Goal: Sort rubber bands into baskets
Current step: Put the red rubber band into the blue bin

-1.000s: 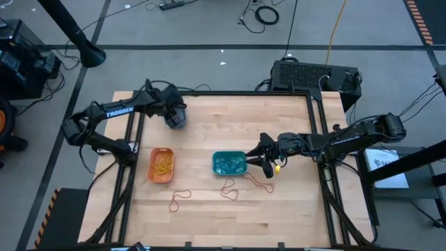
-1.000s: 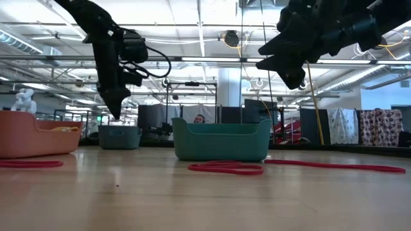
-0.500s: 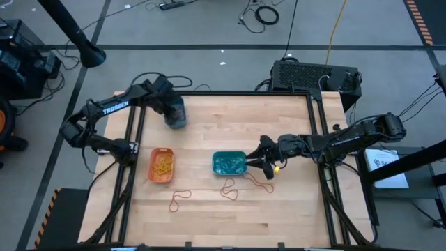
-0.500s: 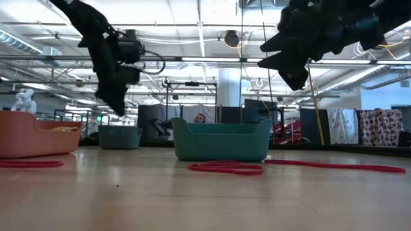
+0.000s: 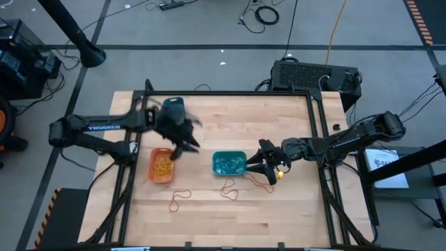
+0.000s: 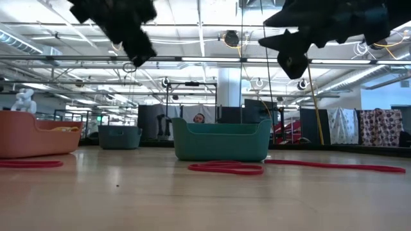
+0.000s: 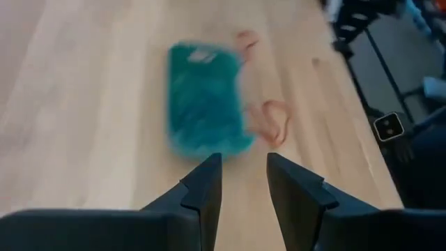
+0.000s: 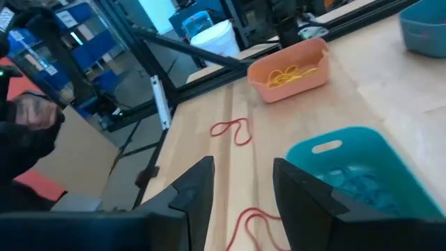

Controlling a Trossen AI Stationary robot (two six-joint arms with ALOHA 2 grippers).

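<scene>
- Teal basket [image 5: 228, 162] sits on the wooden table [image 5: 230, 209] and serves as the landmark; blue-green rubber bands [image 8: 352, 183] lie inside it.
- Orange basket [image 5: 162, 165] stands well apart from the teal basket, on the side toward the left arm, with yellow rubber bands [image 5: 164, 165] in it.
- Darker blue basket [image 6: 119, 136] shows in the low view between the orange and teal ones, farther back on the table.
- Red rubber bands lie loose on the wood: one loop [image 5: 228, 188] just beside the teal basket's near edge, another long one [image 5: 259, 181] by its corner under the right arm, and a third [image 5: 179, 201] farther off, nearer the orange basket.
- Left gripper [image 5: 182, 145] hangs above the table between the orange and teal baskets, closer to the orange one; its fingers [image 7: 205, 188] stand apart with a bare gap between them, and nothing is held.
- Right gripper [image 5: 254, 166] hovers just beside the teal basket's end on the right arm's side, above the long red loop; its fingers [image 8: 198, 192] are spread and hold nothing.
- In the low view both grippers are raised well clear of the tabletop.
</scene>
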